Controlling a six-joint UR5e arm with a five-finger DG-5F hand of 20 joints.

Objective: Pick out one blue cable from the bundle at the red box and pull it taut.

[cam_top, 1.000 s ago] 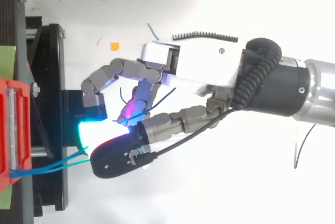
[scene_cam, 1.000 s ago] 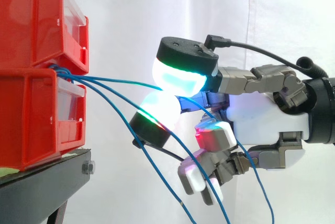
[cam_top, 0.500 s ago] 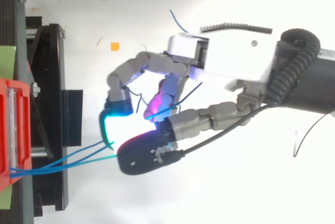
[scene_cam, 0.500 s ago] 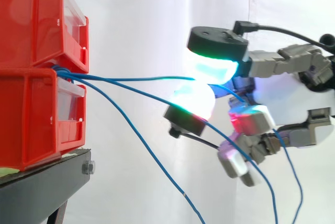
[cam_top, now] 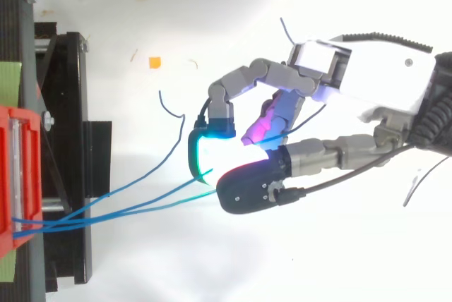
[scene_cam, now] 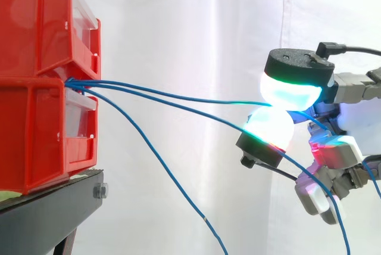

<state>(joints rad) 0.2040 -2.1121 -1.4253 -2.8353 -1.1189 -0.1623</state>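
Left: stacked red plastic bins (scene_cam: pixel 36 76) on a black metal stand (scene_cam: pixel 47 207). A bundle of thin blue cables (scene_cam: pixel 74 83) leaves the gap between the upper and lower bin.

Centre: the uppermost blue cable (scene_cam: pixel 178 96) runs almost level towards the right with a slight sag. A second blue cable (scene_cam: pixel 196 115) slopes down and passes just under the lower glowing pad. A third blue cable (scene_cam: pixel 161 165) drops steeply away.

Right: the robot hand (cam_top: pixel 381 80) pinches the uppermost cable between two glowing fingertips (scene_cam: pixel 289 91) pressed together, with the other fingers curled below.

Likely hazards: the thin cable may slide out from between the smooth rounded pads as tension rises. The second cable, lying against the lower pad, may be dragged along, so that two cables tighten instead of one. An over-strong pull could tear the cable from its anchorage or shift the bins on the stand.
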